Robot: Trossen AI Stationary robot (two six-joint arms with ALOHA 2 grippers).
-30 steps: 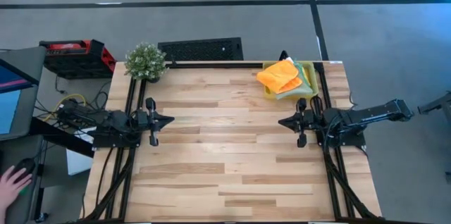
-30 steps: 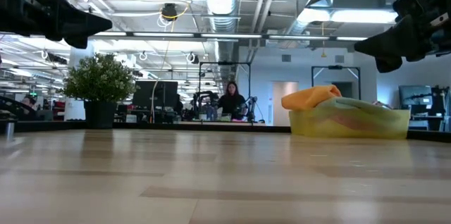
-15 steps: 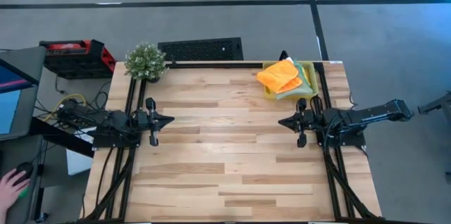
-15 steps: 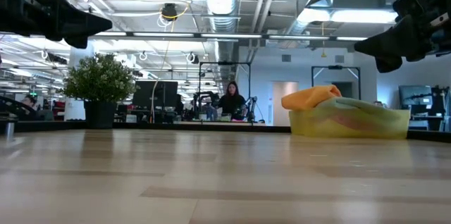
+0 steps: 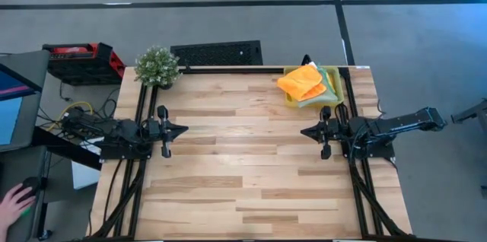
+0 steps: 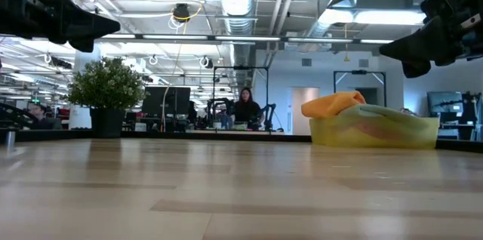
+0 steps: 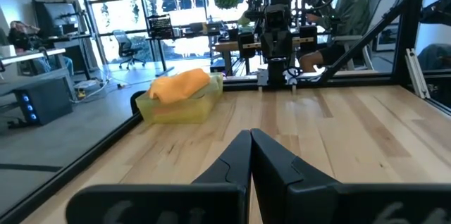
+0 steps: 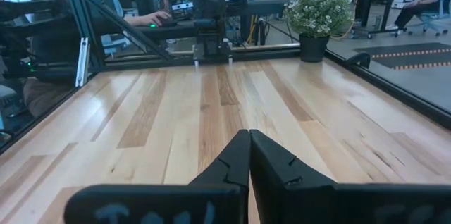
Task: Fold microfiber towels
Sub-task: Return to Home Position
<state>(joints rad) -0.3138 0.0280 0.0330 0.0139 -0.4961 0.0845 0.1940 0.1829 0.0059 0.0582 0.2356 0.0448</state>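
Nearest, the wooden table (image 5: 243, 189) stretches forward from the yellow tray (image 6: 373, 133). Midway back, the right gripper (image 5: 305, 131) hovers above the wood near the tray, on its nearer side, with its fingers pressed together. The left gripper (image 5: 183, 129) faces it, well apart from the tray, fingers likewise closed. In the tray, the folded orange towel (image 5: 301, 81) lies atop the pale green towel (image 5: 329, 84). A potted plant (image 5: 157, 65) stands along the table's far edge, well apart from the tray.

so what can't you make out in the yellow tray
High view: the folded orange microfiber towel covers most of the translucent yellow tray; only an edge of the pale green towel shows, others hidden.
Low view: the tray wall blurs the layers.
Left gripper, right gripper: shut, empty, idle.
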